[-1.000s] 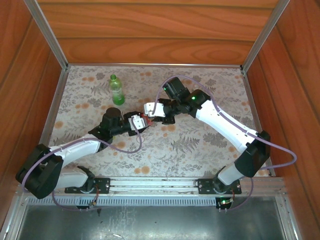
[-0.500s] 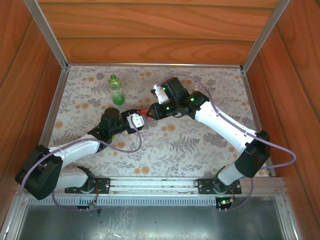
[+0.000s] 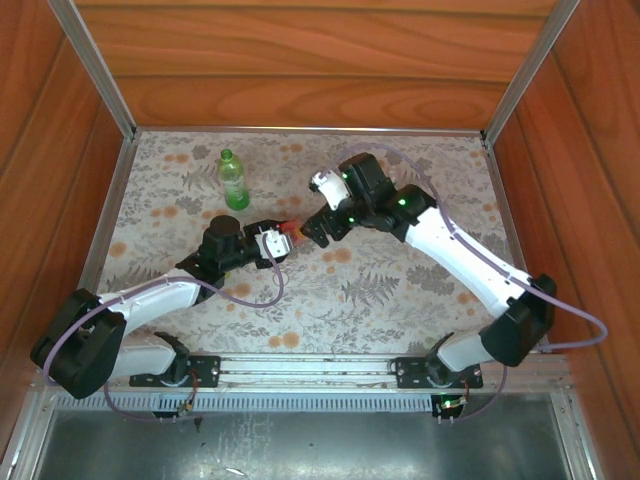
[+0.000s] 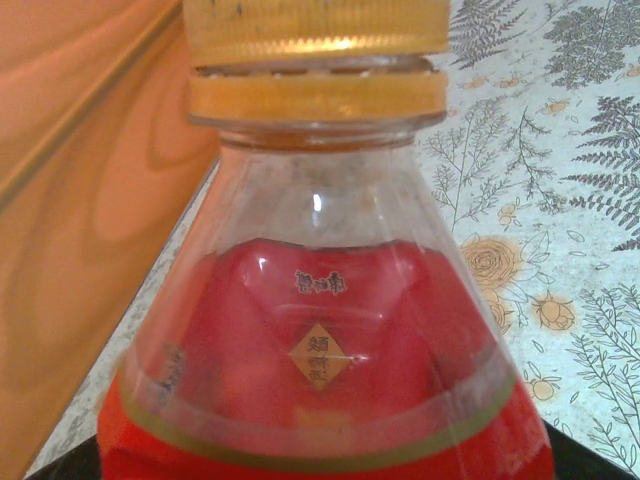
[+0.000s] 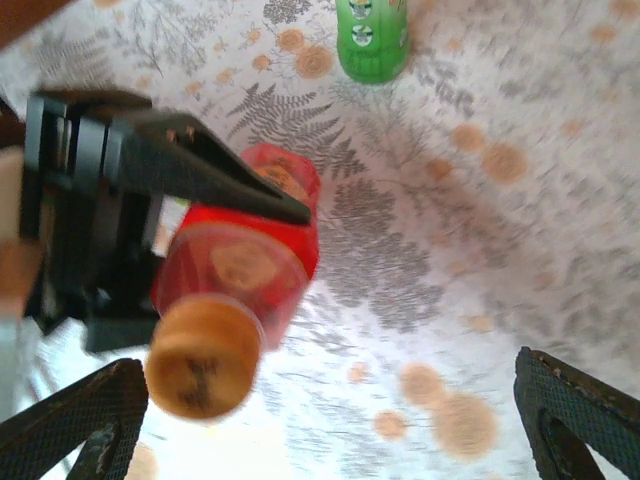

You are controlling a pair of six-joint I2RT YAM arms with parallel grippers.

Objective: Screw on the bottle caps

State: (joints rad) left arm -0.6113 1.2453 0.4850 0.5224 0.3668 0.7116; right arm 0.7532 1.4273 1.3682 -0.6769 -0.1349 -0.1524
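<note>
Cap [image 5: 203,355] lies just beyond spread right fingers [image 5: 575,405]; left gripper [image 3: 281,239] grasps red bottle [image 5: 262,240].

Cloth [image 3: 400,300]: floral and fern print, lying flat.
Walls [image 3: 300,60]: reddish wood panels on three sides.
Rail [image 3: 310,368]: metal, near edge.

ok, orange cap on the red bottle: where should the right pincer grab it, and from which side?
Take the orange cap by its ribbed side wall, pinched across its width. Come in end-on, along the bottle's axis: the left pincer holds the red bottle tipped over, so the cap's flat top faces the open right pincer, which probably needs only to advance and close.
</note>
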